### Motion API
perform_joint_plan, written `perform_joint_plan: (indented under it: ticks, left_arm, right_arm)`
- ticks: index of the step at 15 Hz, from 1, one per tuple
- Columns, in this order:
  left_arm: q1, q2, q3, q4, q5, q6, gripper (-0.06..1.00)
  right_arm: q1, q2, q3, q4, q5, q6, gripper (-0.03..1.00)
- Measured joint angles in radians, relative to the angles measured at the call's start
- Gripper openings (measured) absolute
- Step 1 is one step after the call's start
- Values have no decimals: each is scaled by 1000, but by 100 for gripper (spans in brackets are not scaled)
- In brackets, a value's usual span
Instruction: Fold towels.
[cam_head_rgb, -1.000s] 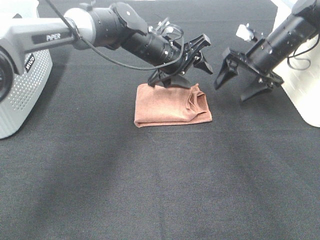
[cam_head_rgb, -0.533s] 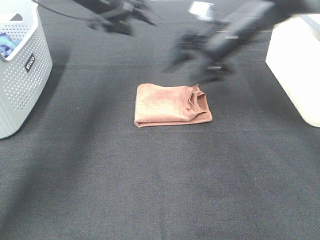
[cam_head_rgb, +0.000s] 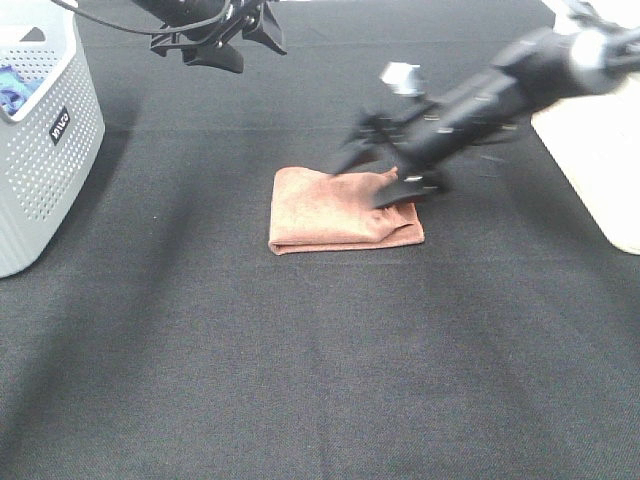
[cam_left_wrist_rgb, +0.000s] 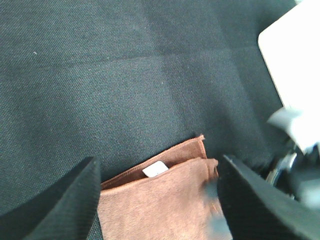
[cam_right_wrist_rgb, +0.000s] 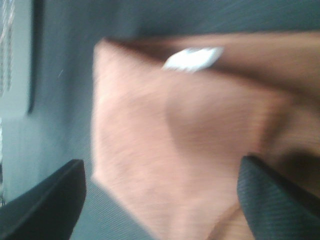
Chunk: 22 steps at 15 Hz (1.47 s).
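The terracotta towel lies folded into a small rectangle on the black table, bunched at its right end. Its white tag shows in the left wrist view and the right wrist view. My right gripper is open, low over the towel's right far part, its fingers above the cloth; the towel fills the right wrist view. My left gripper is open and empty, raised at the far left, well away from the towel.
A grey perforated basket stands at the left edge with a blue cloth inside. A white box stands at the right edge. Black cloth covers the table.
My left arm has lifted off the towel and pulled back to the far left. My right arm has swung left over the towel's right end. The towel has not moved.
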<state>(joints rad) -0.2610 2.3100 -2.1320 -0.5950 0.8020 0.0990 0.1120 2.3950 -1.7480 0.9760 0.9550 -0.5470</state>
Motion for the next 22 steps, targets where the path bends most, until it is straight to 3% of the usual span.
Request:
perform_joint_plan:
  ticks: [2, 7, 10, 13, 14, 16, 18, 22]
  left_arm:
    - [0, 0, 0, 0, 7, 0, 64]
    - [0, -7, 0, 32, 54, 6, 64]
    - [0, -76, 0, 184, 186, 39, 64]
    - [-1, -197, 0, 378, 378, -55, 64]
    - [-1, -197, 0, 378, 378, -55, 64]
    - [-9, -278, 9, 484, 406, -70, 64]
    - [-21, -399, 97, 562, 408, -99, 64]
    - [-29, -791, 568, 609, 412, -161, 64]
  right_arm:
    - [-26, 0, 0, -2, -8, 0, 78]
    - [-59, -23, 0, -217, -45, 70, 78]
    - [-59, -156, 0, -371, 31, 199, 78]
    - [-59, -286, 0, -487, 188, 303, 78]
    - [-59, -286, 0, -487, 188, 303, 78]
    - [-59, -362, 0, -555, 244, 349, 78]
    - [-59, -465, 19, -605, 247, 367, 78]
    - [-59, -819, 258, -709, 250, 376, 78]
